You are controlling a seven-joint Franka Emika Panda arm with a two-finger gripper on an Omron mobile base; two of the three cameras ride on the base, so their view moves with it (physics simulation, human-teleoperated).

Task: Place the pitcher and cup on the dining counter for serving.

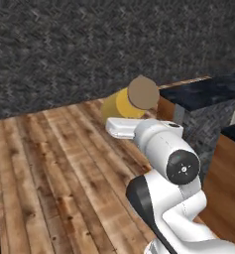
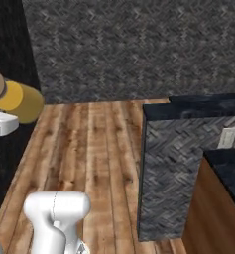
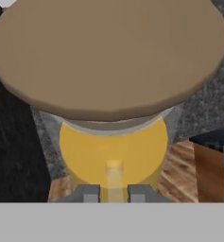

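- Wood floor [image 1: 54,168] fills lower left of left base view: open room, nothing standing on it.
- Dark patterned wall [image 2: 129,44] closes off the whole top of both base views.
- Dining counter [image 2: 198,106] with its grey ledge block sits right of centre in right base view, blocking that side.
- Pitcher [image 3: 113,146] tilted, lid [image 3: 108,52] crowding the top of hand view.

No readable text, label or number on anything here.
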